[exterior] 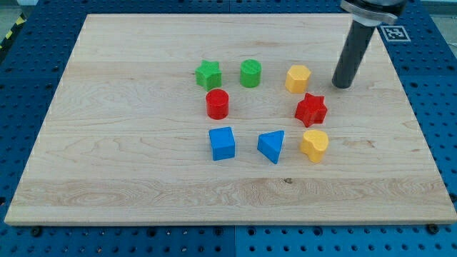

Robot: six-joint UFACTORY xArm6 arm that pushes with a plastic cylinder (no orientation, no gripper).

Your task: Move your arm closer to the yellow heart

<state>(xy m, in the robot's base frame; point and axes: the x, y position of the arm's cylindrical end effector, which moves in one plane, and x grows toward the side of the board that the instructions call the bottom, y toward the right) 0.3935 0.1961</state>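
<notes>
Single camera view of the wooden board (143, 178) with eight blocks in a loose ring. My tip (343, 85), the lower end of a straight dark rod that has no jaws and holds nothing, rests on bare wood toward the view's top right, touching no block. Taking the red star (311, 109) as landmark: my tip lies just above it and slightly to the view's right, apart from it; the yellow hexagonal block (298, 78) sits above the star and a little to the view's left, near my tip but clear of it. The yellow heart (314, 144), the task's target, lies just below the red star, toward the view's bottom. Farther out from the star, to the view's left, stand the green cylinder (250, 73), the green star (208, 74) and the red cylinder (217, 104); below and left of the star lie the blue triangular block (272, 146) and the blue cube (222, 143). Judged from this layout, the approach step is in hand and not yet finished: the red star sits nearly between my tip and the heart. The next move probably calls for a slide toward the view's bottom, keeping to the view's right of the red star so as not to nudge it, then stopping just beside the heart.
</notes>
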